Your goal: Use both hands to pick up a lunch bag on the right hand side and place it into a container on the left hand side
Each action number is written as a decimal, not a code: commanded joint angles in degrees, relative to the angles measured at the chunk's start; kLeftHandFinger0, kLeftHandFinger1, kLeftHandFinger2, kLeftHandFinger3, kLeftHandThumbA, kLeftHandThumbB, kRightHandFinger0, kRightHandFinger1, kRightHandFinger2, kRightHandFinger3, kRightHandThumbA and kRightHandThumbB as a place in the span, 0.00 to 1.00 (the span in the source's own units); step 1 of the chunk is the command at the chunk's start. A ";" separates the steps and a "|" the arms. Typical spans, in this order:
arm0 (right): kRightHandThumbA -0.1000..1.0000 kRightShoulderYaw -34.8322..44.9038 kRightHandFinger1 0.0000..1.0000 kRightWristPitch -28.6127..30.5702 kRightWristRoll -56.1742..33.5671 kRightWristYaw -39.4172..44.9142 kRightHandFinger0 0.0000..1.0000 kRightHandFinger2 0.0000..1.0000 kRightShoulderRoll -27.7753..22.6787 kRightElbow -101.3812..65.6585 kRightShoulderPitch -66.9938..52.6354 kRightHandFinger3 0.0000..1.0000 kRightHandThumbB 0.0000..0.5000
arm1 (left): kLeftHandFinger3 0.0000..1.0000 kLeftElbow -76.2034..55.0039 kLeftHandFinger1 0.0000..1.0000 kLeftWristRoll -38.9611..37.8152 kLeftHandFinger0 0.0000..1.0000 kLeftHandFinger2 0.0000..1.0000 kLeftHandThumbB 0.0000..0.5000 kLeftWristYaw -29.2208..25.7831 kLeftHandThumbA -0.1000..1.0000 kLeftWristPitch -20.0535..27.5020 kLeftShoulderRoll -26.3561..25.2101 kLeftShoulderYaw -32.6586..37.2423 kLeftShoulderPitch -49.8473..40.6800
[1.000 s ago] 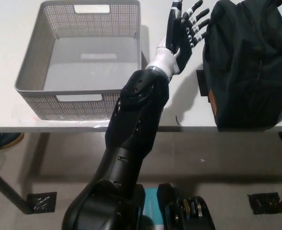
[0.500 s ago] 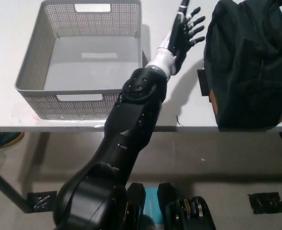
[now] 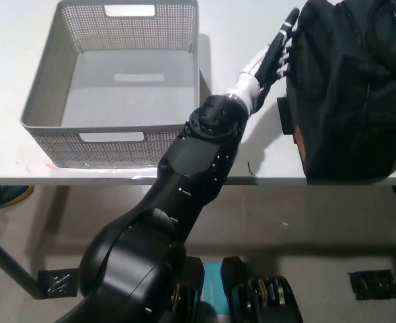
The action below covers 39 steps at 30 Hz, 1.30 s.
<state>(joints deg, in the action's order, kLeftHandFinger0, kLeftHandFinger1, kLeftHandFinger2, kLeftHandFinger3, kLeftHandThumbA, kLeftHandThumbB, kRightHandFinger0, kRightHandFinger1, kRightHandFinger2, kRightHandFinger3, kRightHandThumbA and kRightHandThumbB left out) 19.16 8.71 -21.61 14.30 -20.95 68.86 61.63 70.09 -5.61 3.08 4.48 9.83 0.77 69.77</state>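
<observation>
A: Where is the bag?
B: The black bag point(image 3: 352, 87) sits on the table point(image 3: 258, 148), at its right end near the front edge. The grey basket point(image 3: 43, 101) stands well apart, on the left.
A: And the hand?
B: One hand point(image 3: 273, 59) reaches up between them on a black arm point(image 3: 198, 155), flat against the bag's left side, fingers point(image 3: 286, 23) straight and holding nothing. The other hand's fingers show by the bag's right side.

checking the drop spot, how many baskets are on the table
1. The grey basket sits on the table's left part, empty, apart from the black lunch bag on the right. Nothing suggests another, though the table runs out of view.
</observation>
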 commanded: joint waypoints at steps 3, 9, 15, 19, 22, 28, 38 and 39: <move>1.00 1.07 1.00 4.52 -1.41 4.38 1.00 1.00 -1.43 1.78 3.96 1.00 0.38 | 1.00 1.66 1.00 3.25 1.00 1.00 0.98 -1.37 1.00 3.32 -0.48 2.01 2.95; 1.00 1.31 1.00 5.47 -1.05 4.40 1.00 1.00 -1.18 2.84 3.24 1.00 0.38 | 1.00 2.68 1.00 3.77 1.00 1.00 0.90 -1.30 1.00 3.78 -1.45 2.37 1.86; 1.00 2.21 1.00 5.78 -1.59 4.32 1.00 1.00 -0.15 4.19 1.80 1.00 0.38 | 1.00 3.95 1.00 5.46 1.00 1.00 0.84 -1.28 1.00 4.42 -1.76 3.78 0.35; 1.00 2.61 1.00 6.47 -1.53 4.05 1.00 1.00 1.14 5.29 0.35 1.00 0.39 | 1.00 5.01 1.00 5.85 1.00 1.00 0.88 -1.28 1.00 4.38 -1.59 4.36 -0.92; 1.00 3.19 1.00 6.54 -1.84 3.74 1.00 1.00 2.27 6.81 -0.34 1.00 0.42 | 1.00 5.67 1.00 5.62 1.00 1.00 0.89 -1.57 1.00 4.48 -1.06 4.28 -1.57; 1.00 3.17 1.00 6.87 -1.10 1.69 1.00 1.00 4.83 8.98 -0.96 1.00 0.37 | 1.00 6.24 1.00 6.63 1.00 1.00 0.89 -2.28 1.00 4.27 -0.36 5.05 -1.88; 1.00 2.74 1.00 5.78 -0.92 -0.86 1.00 1.00 10.66 10.26 0.10 1.00 0.33 | 1.00 6.57 1.00 9.06 1.00 1.00 0.87 -2.56 1.00 3.99 0.13 7.05 -1.53; 1.00 2.57 1.00 5.62 -0.92 -0.78 1.00 1.00 11.93 9.86 0.28 1.00 0.32 | 1.00 6.87 1.00 9.47 1.00 1.00 0.88 -2.73 1.00 3.93 0.23 7.43 -1.19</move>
<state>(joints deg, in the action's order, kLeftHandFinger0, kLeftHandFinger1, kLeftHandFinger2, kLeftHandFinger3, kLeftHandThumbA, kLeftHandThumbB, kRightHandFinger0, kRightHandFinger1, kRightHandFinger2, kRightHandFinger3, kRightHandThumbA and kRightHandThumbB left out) 22.08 15.07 -22.41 14.47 -13.95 78.36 59.67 77.00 1.53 1.45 6.93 9.11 6.84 65.48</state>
